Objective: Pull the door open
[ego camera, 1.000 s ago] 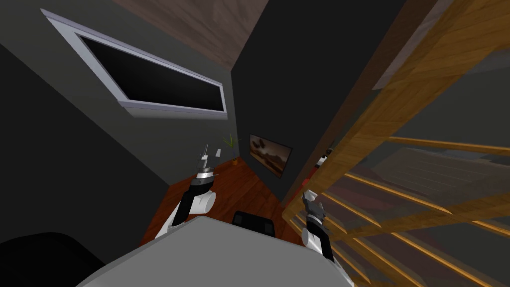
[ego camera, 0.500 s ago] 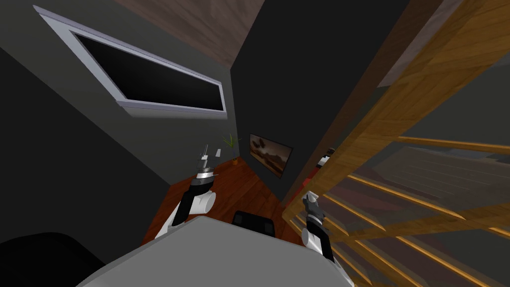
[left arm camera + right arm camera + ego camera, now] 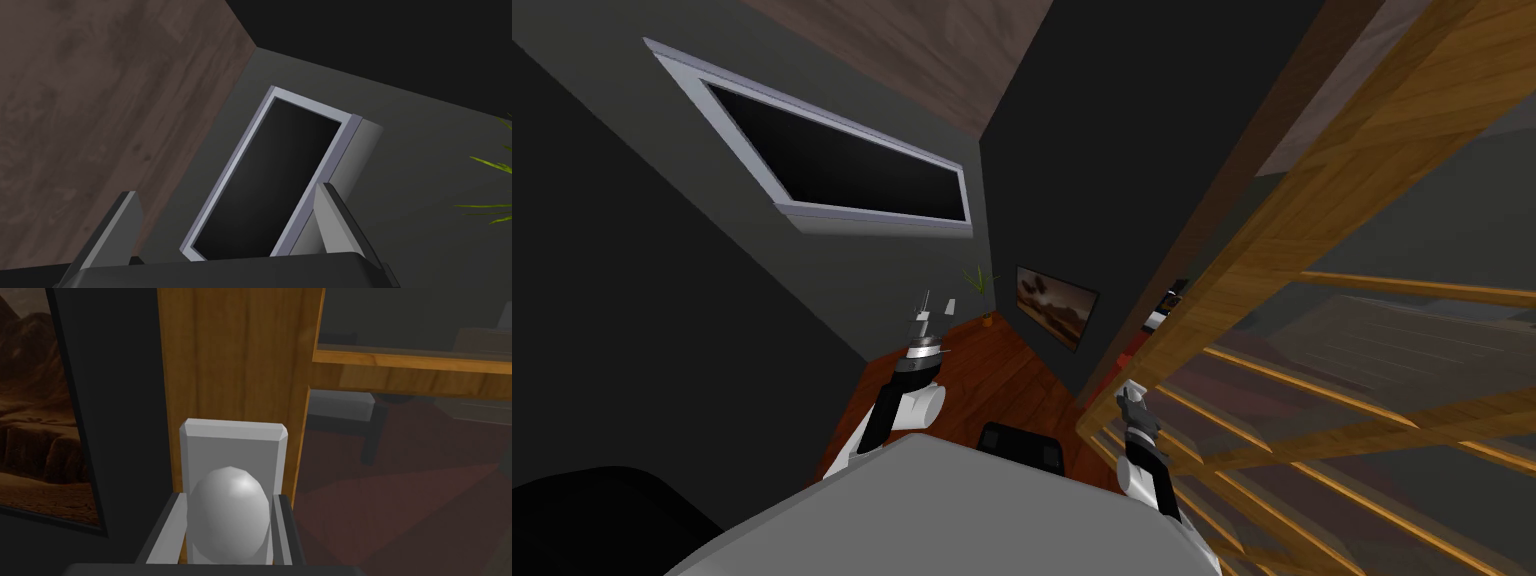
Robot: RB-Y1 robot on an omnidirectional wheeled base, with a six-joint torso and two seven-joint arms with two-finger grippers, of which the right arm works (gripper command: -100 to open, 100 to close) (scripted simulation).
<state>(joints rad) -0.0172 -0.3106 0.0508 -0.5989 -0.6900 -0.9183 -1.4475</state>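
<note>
Knob [image 3: 230,515] on the glazed wooden door's [image 3: 235,353] edge stile, right gripper [image 3: 229,500] jaws clenched round it, dark wall [image 3: 125,388] just beyond that edge. Left gripper [image 3: 225,200] hangs well apart from the door, jaws released, with bare wooden floor [image 3: 1002,370] between.

The left arm [image 3: 917,404] and right arm [image 3: 1139,483] are white tubes broken by black joint sections. The left gripper [image 3: 227,192] has two thin, light grey fingers [image 3: 334,220] (flat, blade-like, bevelled edges) on a dark box; the right gripper [image 3: 230,497] matches it.

no readable text, labels, or signs
</note>
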